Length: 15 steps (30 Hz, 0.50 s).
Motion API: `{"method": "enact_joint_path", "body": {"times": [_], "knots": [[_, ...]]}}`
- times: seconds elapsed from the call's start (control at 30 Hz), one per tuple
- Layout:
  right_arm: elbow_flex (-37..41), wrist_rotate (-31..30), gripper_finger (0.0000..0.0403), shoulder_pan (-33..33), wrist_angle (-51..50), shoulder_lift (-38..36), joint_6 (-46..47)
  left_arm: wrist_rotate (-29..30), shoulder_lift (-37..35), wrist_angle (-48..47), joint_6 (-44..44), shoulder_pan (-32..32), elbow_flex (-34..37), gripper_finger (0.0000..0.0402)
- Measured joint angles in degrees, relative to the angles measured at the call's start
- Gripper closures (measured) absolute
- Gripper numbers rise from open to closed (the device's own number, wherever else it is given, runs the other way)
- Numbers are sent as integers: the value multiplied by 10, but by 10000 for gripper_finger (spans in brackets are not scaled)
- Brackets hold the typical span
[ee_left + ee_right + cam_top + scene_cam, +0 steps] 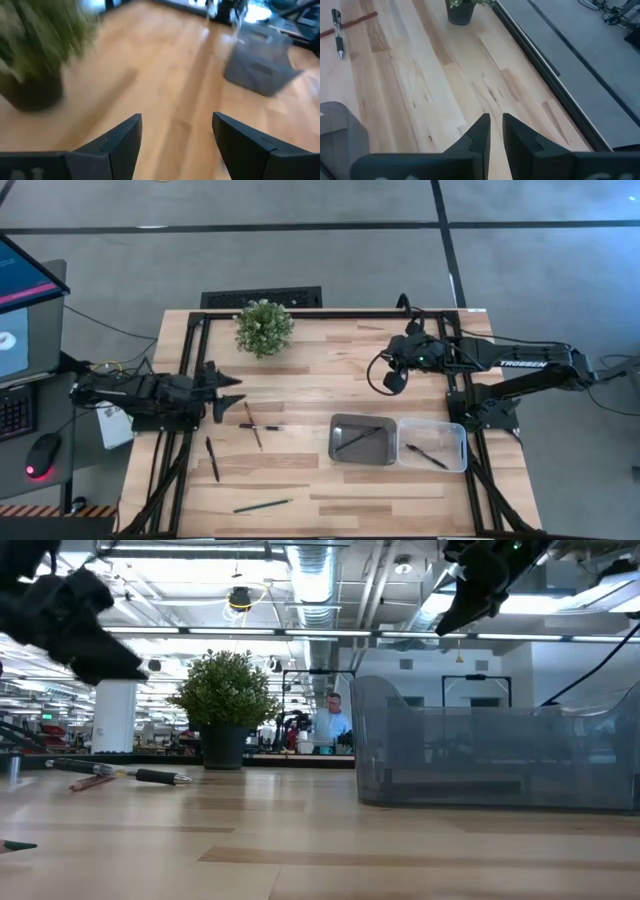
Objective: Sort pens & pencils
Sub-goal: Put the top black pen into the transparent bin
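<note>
While both arms hang above the light wooden table [300, 395], the sorting things lie spread over its near half. Nearest the front edge rests a thin greenish pencil [262, 505], alone. Farther in, toward the left edge, lies a short black pen [212, 459]; beyond it a second black pen [261, 426] crosses a slim brownish pencil [253, 425], the two touching. Toward the right edge, a grey plastic tray [341, 452] holds one thin dark stick, and just beside it a clear plastic tray [456, 436] holds one short dark stick. The left gripper [232, 393] hovers at the left edge, beyond the crossed pair, its fingers [120, 145] spread wide and grasping nothing. Farther still, the right gripper [393, 379] hangs over bare wood beyond the trays, its fingers [477, 132] nearly together with only a slit between, clasping nothing. A small green potted plant [264, 327] stands near the far edge.
</note>
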<state>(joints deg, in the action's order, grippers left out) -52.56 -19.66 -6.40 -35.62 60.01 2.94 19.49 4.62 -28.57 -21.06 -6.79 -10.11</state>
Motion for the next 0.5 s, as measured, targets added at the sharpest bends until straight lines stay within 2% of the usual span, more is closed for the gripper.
{"method": "enact_joint_path", "body": {"times": [0.27, 0.5], "knots": [[0, 0, 331, -1, 14, 0, -4, -125, 56, 6, -51, -1, 3, 168], [0, 0, 331, -1, 19, 0, -4, -130, 142, 26, -57, 0, -23, 168]]}}
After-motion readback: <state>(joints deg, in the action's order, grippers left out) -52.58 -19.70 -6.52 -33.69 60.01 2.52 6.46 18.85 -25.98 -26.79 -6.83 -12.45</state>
